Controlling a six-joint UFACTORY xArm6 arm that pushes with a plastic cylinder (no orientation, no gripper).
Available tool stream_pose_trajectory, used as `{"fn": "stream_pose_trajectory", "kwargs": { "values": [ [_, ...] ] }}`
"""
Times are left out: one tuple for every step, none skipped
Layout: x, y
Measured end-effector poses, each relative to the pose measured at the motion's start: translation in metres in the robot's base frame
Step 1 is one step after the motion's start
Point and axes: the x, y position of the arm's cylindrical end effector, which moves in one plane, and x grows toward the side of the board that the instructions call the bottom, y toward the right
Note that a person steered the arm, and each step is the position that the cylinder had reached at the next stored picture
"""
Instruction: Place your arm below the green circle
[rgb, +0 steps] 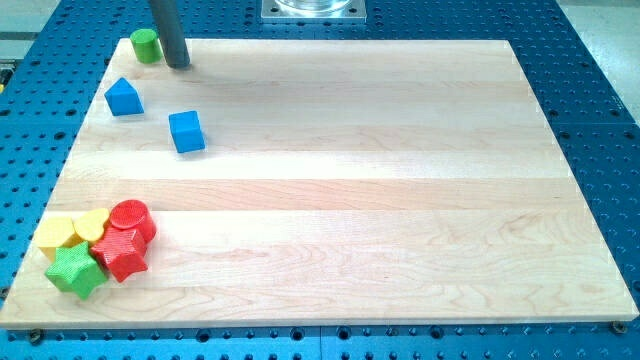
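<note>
The green circle (146, 45) is a small green cylinder at the top left corner of the wooden board (350, 180). My tip (178, 64) is the lower end of a dark rod that comes down from the view's top. It stands just right of the green circle and slightly lower in the view, close to it but apart.
A blue pentagon-like block (124, 97) and a blue cube (187, 132) lie below the green circle. At the bottom left a cluster holds a yellow block (58, 234), a yellow heart (91, 226), a red cylinder (131, 221), a red star (122, 254) and a green star (76, 271).
</note>
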Motion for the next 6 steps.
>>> {"fn": "stream_pose_trajectory", "kwargs": {
  "values": [
    [0.016,-0.006],
    [0.023,-0.009],
    [0.026,-0.013],
    [0.026,-0.028],
    [0.020,-0.059],
    [0.001,-0.096]
  ]
}}
